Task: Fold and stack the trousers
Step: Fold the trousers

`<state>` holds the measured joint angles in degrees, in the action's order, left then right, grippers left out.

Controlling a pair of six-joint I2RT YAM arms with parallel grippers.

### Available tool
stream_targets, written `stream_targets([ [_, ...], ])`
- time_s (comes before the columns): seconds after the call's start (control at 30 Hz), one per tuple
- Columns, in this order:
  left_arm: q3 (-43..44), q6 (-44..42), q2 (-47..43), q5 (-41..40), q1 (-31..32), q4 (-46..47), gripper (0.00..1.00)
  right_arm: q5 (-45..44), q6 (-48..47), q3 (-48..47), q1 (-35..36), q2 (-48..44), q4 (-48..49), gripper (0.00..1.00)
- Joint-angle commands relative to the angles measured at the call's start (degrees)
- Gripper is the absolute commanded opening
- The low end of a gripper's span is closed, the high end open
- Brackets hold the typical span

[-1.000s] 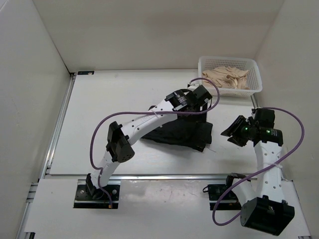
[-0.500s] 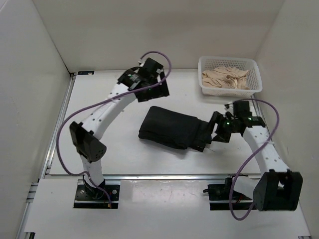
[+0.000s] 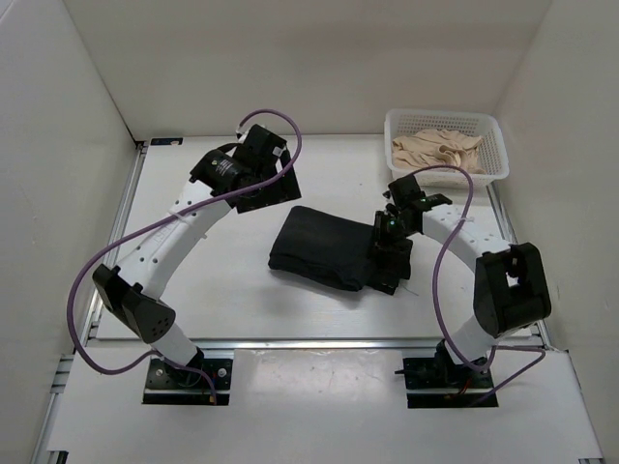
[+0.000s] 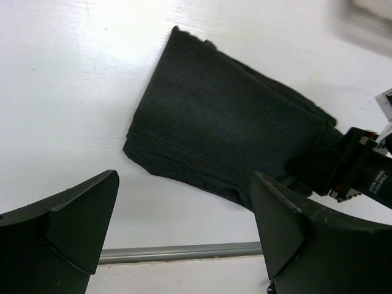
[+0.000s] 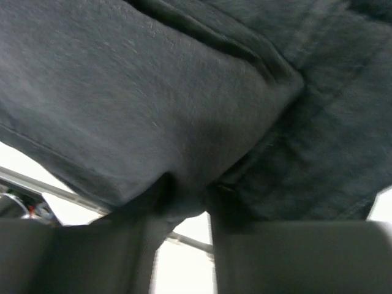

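Black denim trousers (image 3: 329, 253) lie folded into a thick bundle in the middle of the white surface (image 3: 193, 261), running slantwise from upper left to lower right. We see the left end effector (image 3: 274, 189) hanging above the surface just beyond the bundle's upper-left end, touching nothing. In its wrist view its fingers (image 4: 79, 226) are spread wide, with the trousers showing between them below. The right end effector (image 3: 388, 251) sits at the bundle's right end. Its wrist view shows its two fingers (image 5: 122, 251) drawn in on a fold of the dark cloth, pinching it. At the far right corner a white basket (image 3: 495, 145) holds a beige garment (image 3: 437, 152), well apart from the trousers.
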<state>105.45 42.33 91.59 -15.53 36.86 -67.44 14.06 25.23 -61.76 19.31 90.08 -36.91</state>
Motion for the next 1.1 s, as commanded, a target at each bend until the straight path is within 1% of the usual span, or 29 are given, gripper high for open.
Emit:
stream_targets([
  [0.0, -2.17, 0.3, -3.34, -1.17, -0.3, -0.94, 0.99, -1.67, 1.4, -3.46, 2.74, 0.09, 1.66, 0.28],
  [0.03, -2.18, 0.3, -3.35, -1.17, -0.3, -0.94, 0.99, -1.67, 1.4, -4.24, 3.27, -0.6, 1.66, 0.19],
  [0.07, -2.18, 0.3, -3.35, -1.17, -0.82, -0.94, 0.99, -1.67, 1.92, -4.95, 4.06, -1.31, 1.66, 0.04],
  [0.1, -2.18, 0.3, -3.35, -1.17, -0.83, -0.94, 0.99, -2.46, 1.92, -5.65, 4.07, -2.1, 0.88, 0.0],
  [0.27, -0.77, -0.23, -3.35, -1.7, -0.83, -0.94, 0.99, -9.74, 1.92, -14.16, 4.68, -9.83, -6.24, 0.0],
  [0.4, -0.24, -1.36, -2.82, -1.08, -0.83, -0.94, 0.99, -11.87, 0.87, -15.59, 1.44, -14.92, -10.54, 0.0],
  [0.47, -0.24, -1.37, -1.69, 0.67, -0.83, -0.33, 0.99, -13.96, -0.62, -14.45, -0.4, -15.55, -11.25, 0.0],
  [0.53, -1.47, -1.9, -0.9, 2.07, -0.83, 0.73, 0.99, -14.5, -2.46, -11.55, -2.6, -15.55, -11.26, 0.0],
  [0.6, -2.96, -1.9, 0.78, 2.61, -0.3, 2.31, 0.99, -17.48, -3.17, -8.31, -3.66, -14.15, -11.26, 0.0],
  [0.7, -5.34, -2.42, 3.94, 6.2, 0.49, 5.47, 0.98, -21.26, -2.65, -5.4, -4.89, -13.53, -10.64, 0.0],
  [0.8, -5.34, -3.04, 8.59, 7.44, 1.99, 6.62, 0.96, -22.68, -0.28, -1.27, -4.9, -15.1, -10.64, 0.0],
  [0.83, -5.34, -3.04, 9.73, 7.97, 1.99, 6.62, 0.96, -23.2, 1.55, -0.22, -4.9, -15.11, -10.64, 0.04],
  [0.87, -4.3, -3.73, 12.1, 8.49, 1.99, 6.62, 0.96, -23.21, 2.44, 1.27, -5.42, -15.11, -11.6, 0.21],
  [0.9, -3.76, -4.44, 13.25, 8.5, 1.99, 6.62, 0.96, -23.9, 3.5, 1.98, -5.42, -15.11, -12.48, 0.46],
  [0.93, -3.06, -4.45, 14.22, 8.5, 1.99, 6.62, 0.96, -24.69, 6.12, 2.77, -5.42, -15.11, -12.49, 0.78],
  [1.0, -1.04, -5.85, 16.67, 8.5, 2.51, 6.62, 0.96, -24.7, 7.72, 4.97, -6.64, -15.73, -13.01, 0.91],
  [1.03, -0.25, -5.85, 17.65, 9.11, 2.51, 7.14, 0.96, -24.7, 7.73, 5.59, -7.35, -15.73, -13.02, 0.95],
  [1.07, 1.5, -6.37, 18.53, 9.11, 2.51, 7.15, 0.96, -24.0, 8.51, 6.2, -8.66, -16.25, -12.49, 0.95],
])
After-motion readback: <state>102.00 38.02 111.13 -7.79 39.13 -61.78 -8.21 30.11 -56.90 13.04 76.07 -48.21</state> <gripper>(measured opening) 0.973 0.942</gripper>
